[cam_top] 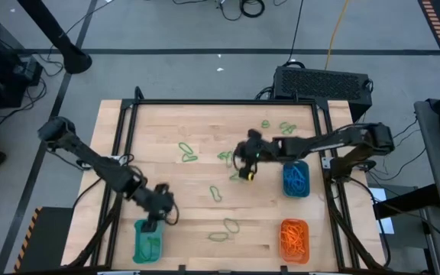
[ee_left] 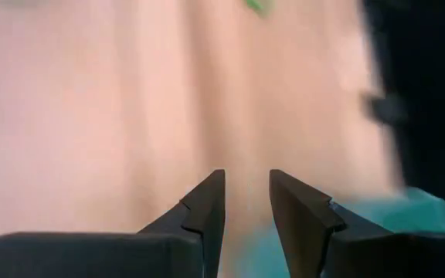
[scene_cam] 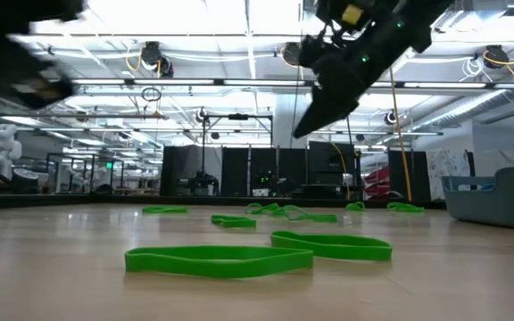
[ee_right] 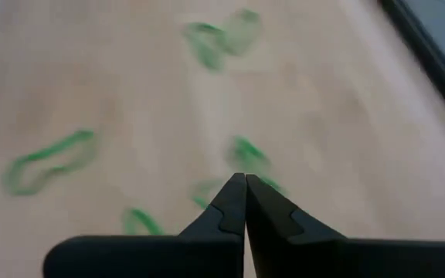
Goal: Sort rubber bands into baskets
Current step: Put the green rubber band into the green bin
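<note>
the pale wooden bench [cam_top: 197, 122] carries three small plastic baskets with low walls and rounded corners. a teal basket [cam_top: 148, 241] sits near the front edge on the left, with green loops in it. a blue basket [cam_top: 296, 179] on the right holds blue elastic loops, and an orange basket [cam_top: 295, 238] nearer the front on that side holds orange ones.

thin green rubber bands [cam_top: 187, 153] lie loose across the middle and far part of the bench, with two more [cam_top: 224, 230] near the front between the baskets. in the low view the closest green bands [scene_cam: 218, 259] lie flat on the wood.

the left claw [cam_top: 153, 223] hangs just over the far end of the left teal basket. in its wrist view the two dark fingers [ee_left: 207, 208] stand a little apart with bare wood showing between them, nothing gripped, and a teal rim [ee_left: 408, 208] shows beside them.

the right claw [cam_top: 244, 173] reaches over the middle of the bench, above a few green bands and well left of the blue-filled basket. its fingers [ee_right: 230, 202] are pressed tight together, tips meeting, and no band can be seen between them; blurred green loops [ee_right: 49, 161] lie on the wood below. in the low view this claw [scene_cam: 303, 130] is raised clear of the bench.
</note>
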Available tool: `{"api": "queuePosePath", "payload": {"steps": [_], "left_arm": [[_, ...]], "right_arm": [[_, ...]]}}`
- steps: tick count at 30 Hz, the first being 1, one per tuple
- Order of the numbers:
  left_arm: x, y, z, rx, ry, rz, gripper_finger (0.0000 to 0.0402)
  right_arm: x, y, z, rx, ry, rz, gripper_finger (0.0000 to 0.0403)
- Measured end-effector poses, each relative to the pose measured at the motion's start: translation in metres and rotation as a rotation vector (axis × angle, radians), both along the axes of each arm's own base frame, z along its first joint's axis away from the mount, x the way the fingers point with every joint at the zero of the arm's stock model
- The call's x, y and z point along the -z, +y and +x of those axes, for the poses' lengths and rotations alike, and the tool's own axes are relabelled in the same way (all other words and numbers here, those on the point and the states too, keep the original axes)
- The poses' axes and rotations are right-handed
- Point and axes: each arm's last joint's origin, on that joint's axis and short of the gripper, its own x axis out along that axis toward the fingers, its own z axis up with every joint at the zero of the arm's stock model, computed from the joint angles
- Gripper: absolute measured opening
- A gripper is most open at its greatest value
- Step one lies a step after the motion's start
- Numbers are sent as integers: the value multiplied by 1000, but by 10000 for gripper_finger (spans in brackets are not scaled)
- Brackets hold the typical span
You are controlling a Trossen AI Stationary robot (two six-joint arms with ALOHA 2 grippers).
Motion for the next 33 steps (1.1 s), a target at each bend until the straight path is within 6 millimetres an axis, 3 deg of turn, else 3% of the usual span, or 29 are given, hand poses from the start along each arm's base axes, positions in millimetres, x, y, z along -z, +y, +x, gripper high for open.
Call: {"api": "queuePosePath", "payload": {"steps": [4, 9, 12, 15, 20, 27, 33], "left_arm": [[-3, 23, 14, 19, -157, 221, 109], [-4, 53, 30, 83, -242, 361, 109], [0, 77, 38, 78, -292, 395, 109], [10, 101, 42, 75, -352, 324, 109], [21, 132, 41, 2, -422, 198, 109], [15, 132, 44, 48, -491, 108, 109], [15, 132, 44, 54, -492, 111, 109]], "right_arm": [[-2, -45, -29, 225, 149, 73, 1], [7, -98, -63, 482, 294, 159, 0], [9, -118, -78, 570, 335, 184, 0], [9, -137, -91, 671, 324, 216, 4], [19, -159, -113, 766, 401, 307, 50], [31, -172, -114, 765, 433, 281, 144], [45, -175, -111, 747, 490, 280, 187]]}}
